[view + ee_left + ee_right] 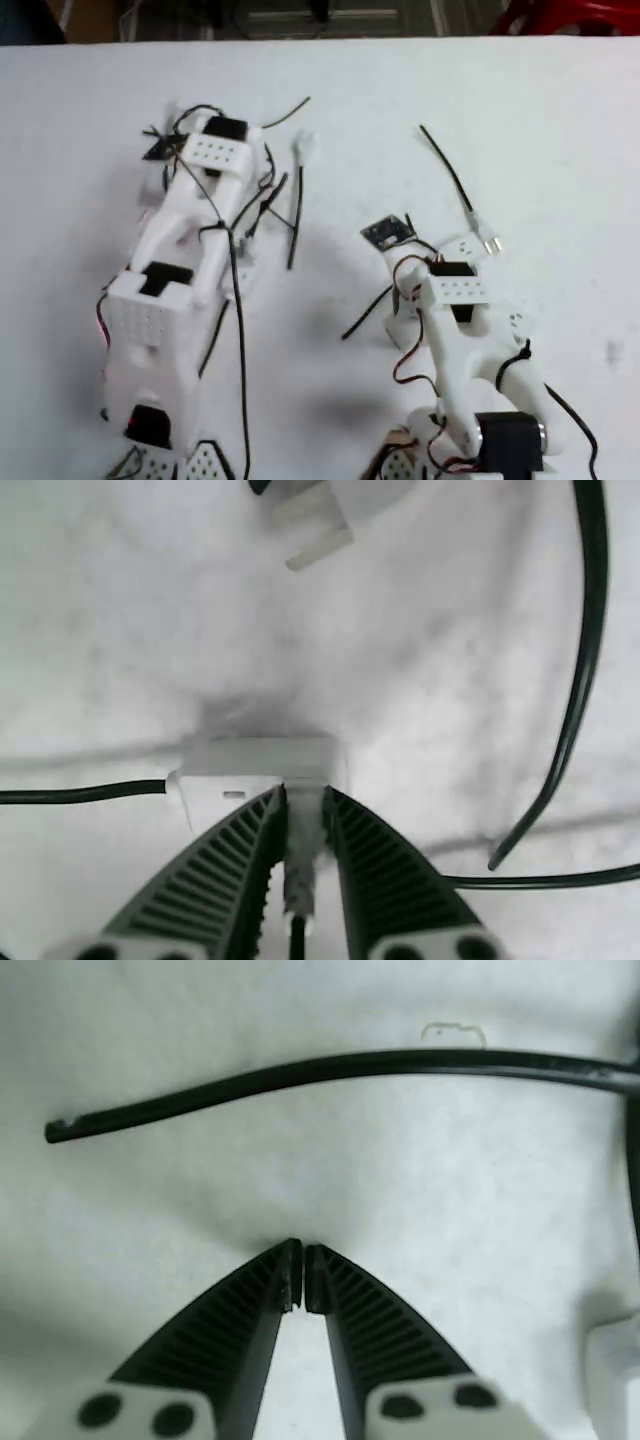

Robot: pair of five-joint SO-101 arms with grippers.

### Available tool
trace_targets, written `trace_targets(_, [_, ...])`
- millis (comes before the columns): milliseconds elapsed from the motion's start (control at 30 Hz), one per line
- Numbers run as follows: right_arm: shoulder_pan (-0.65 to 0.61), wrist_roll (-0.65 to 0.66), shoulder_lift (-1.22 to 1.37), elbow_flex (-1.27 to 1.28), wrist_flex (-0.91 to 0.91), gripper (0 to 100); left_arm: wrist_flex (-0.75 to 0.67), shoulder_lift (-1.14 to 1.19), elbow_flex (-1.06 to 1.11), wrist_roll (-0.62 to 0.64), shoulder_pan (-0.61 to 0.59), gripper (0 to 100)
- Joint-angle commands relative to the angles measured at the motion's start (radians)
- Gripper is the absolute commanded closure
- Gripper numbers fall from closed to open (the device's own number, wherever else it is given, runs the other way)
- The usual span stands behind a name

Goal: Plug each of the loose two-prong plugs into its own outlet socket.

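Plug [298, 870] is clamped between left gripper [304, 802] fingers, touching the white socket block [255, 765] on the table [560, 120]. Second plug [325, 515] lies loose nearby. Right gripper [303, 1278] fingers are together and empty, near a black cable [300, 1068].

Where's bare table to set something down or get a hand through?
Bare: the table right of the two-prong plug; the far strip along the back edge; the left edge beside the left arm. Crowded: black cables and a loose plug around the left gripper.
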Motion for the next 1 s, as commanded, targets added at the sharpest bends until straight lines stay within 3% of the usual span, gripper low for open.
trace_targets(0, [0.004, 0.003, -0.012, 0.0, 0.001, 97.8, 0.087, 0.016, -0.068, -0.126, -0.019, 90])
trace_targets(200, [0.004, 0.003, -0.012, 0.0, 0.001, 97.8, 0.106, 0.013, -0.092, -0.308, -0.018, 64])
trace_targets(300, [0.004, 0.003, -0.012, 0.0, 0.001, 97.8, 0.106, -0.024, -0.087, -0.385, -0.021, 57])
trace_targets(467, [0.004, 0.003, -0.012, 0.0, 0.001, 97.8, 0.106, -0.142, -0.081, -0.562, -0.07, 62])
trace_targets(700, [0.004, 0.003, -0.012, 0.0, -0.001, 97.8, 0.104, -0.349, -0.276, -0.944, -0.226, 65])
trace_targets(833, [0.004, 0.003, -0.012, 0.0, -0.001, 97.8, 0.107, -0.501, -0.305, -1.126, -0.222, 65])
trace_targets(967, [0.004, 0.003, -0.012, 0.0, -0.001, 97.8, 0.106, -0.625, -0.101, -1.274, -0.16, 65])
